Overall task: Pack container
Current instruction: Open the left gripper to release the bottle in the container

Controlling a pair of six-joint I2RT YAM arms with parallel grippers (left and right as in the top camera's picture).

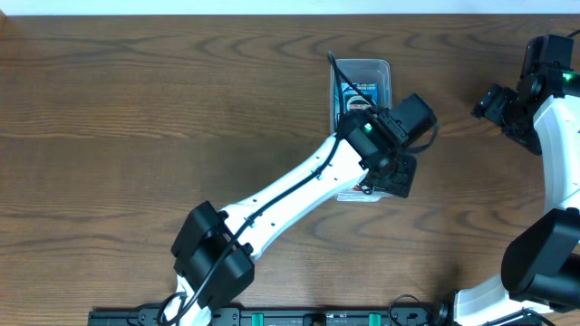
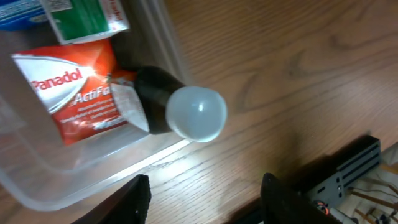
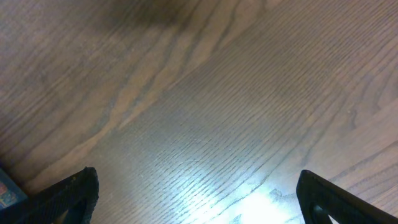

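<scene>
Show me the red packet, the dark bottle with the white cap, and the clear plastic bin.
Red Panadol packet [image 2: 71,93]: left wrist view, printed front.
Dark bottle with white round cap [image 2: 198,114]: left wrist view, the cap.
Long clear plastic bin [image 2: 93,177]: left wrist view, near wall.

A dark wood-grain table [image 1: 136,109] fills every view. In the left wrist view a red-and-white Panadol ActiFast packet [image 2: 71,93] lies flat. A dark bottle [image 2: 152,93] lies on its side, touching the packet at its 3 o'clock, with its round white cap [image 2: 196,114] pointing toward 4 o'clock. A green-and-white box [image 2: 87,18] sits at the packet's 12 o'clock, and a blue packet [image 2: 18,12] at 11 o'clock.
</scene>
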